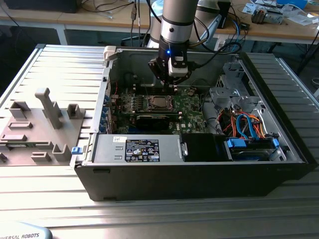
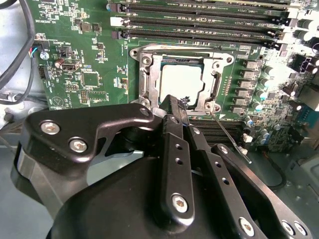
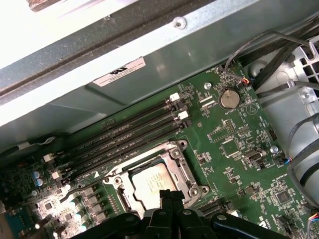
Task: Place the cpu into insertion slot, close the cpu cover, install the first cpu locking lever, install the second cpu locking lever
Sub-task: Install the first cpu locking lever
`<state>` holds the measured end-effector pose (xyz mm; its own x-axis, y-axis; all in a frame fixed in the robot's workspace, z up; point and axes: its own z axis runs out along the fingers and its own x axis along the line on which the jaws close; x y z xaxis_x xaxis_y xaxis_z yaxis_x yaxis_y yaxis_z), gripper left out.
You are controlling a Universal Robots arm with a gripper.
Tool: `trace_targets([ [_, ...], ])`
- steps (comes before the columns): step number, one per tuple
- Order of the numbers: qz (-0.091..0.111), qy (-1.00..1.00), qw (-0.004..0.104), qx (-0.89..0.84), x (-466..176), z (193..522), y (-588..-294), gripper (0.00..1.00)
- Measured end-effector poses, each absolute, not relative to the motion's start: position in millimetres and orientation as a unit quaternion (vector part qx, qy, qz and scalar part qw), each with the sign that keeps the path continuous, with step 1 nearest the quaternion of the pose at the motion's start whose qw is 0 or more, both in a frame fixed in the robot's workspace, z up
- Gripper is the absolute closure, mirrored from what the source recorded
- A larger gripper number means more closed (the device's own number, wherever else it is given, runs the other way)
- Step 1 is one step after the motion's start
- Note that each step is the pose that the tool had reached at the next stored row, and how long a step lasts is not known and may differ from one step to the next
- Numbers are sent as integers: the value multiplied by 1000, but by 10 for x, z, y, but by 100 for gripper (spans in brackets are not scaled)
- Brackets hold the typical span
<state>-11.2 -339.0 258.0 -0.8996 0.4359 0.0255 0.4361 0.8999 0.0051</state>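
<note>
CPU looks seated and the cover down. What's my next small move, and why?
Probably nudge the gripper sideways onto the thin locking lever: the cpu sits under the closed cpu cover, the gripper is at the cover's edge, and that lever seems to stick out unlatched.

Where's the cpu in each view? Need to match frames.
Exterior view: cpu near picture centre, just below the tool.
Second wrist view: pale square inside the cpu cover, by the tool tip.
First wrist view: same pale square, by the tool tip.
Shared landmark: the tool.
</note>
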Motion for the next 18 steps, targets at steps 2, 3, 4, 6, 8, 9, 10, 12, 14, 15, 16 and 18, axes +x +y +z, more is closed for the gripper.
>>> trace_targets([
  [2,-5,-975,12,-223,-112,2580,-3391,89],
  [3,-5,-975,12,-223,-112,2580,-3390,89],
  [4,-5,-975,12,-222,-112,2580,-3391,89],
  [6,-5,-975,12,-221,-112,2580,-3390,89],
  [8,-5,-975,12,-221,-112,2579,-3390,89],
  [9,-5,-975,12,-220,-112,2580,-3391,89],
  [10,-5,-975,12,-220,-112,2580,-3390,89],
  [12,-5,-976,12,-219,-112,2580,-3391,89],
  [14,-5,-976,12,-219,-112,2580,-3390,89],
  [15,-5,-976,12,-219,-112,2580,-3390,89],
  [16,-5,-976,12,-219,-112,2580,-3390,89],
  [18,-5,-976,12,-218,-112,2580,-3390,89],
])
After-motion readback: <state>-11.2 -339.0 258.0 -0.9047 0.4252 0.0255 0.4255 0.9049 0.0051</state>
